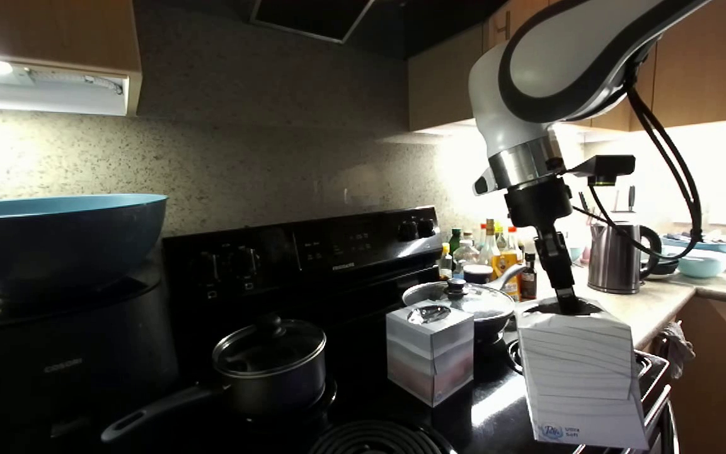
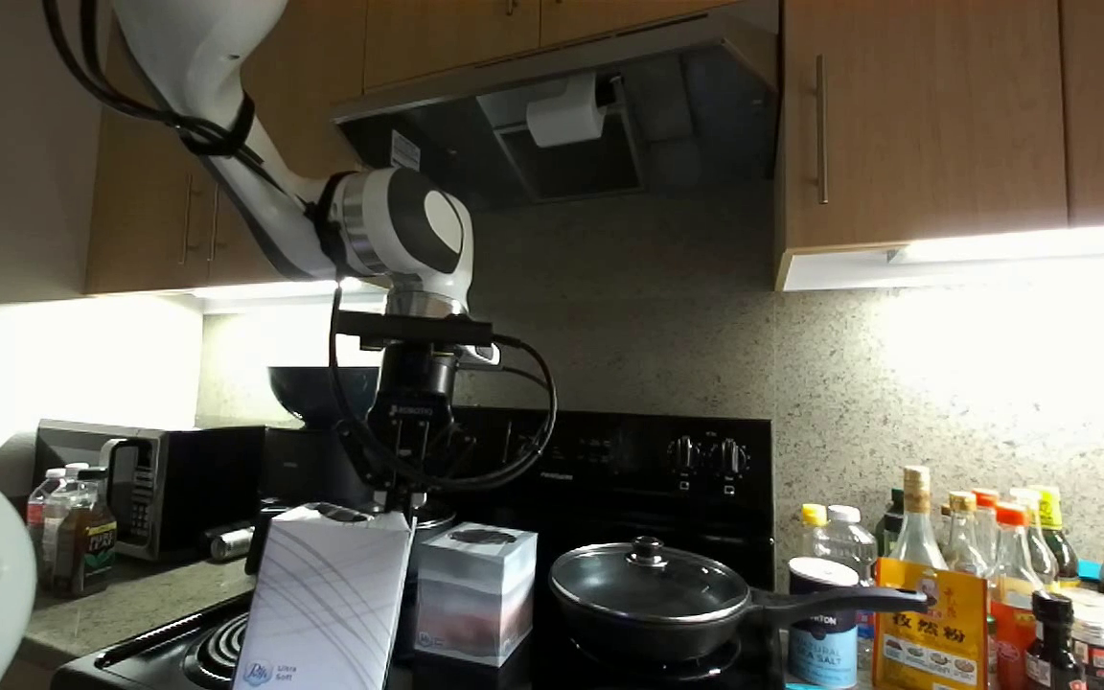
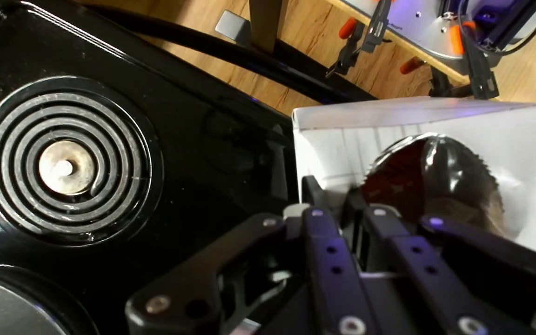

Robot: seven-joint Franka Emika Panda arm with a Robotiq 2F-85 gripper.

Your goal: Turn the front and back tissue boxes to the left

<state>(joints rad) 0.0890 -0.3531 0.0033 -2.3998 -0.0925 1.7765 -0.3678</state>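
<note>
White and tilted, the front tissue box (image 1: 580,372) is pinched by its top in the fingers (image 3: 315,193), at the edge of the black tabletop (image 3: 212,186); if that thin card tears or slips mid-turn, it could drop over; a wide swing might knock the back tissue box (image 1: 429,356), upright farther in. I read "Ultra Soft" on the held one; "ROBOTIQ" above the fingers; "NATURAL SEA SALT" on a canister (image 2: 820,618).

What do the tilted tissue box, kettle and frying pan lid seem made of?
Tilted tissue box: probably thin cardboard, fairly matte, with flat printed sides and creased top. Kettle: likely satin steel, judging by its soft grey sheen. Frying pan lid: glossy, transparent, perhaps glass, with a shiny metallic rim.
</note>
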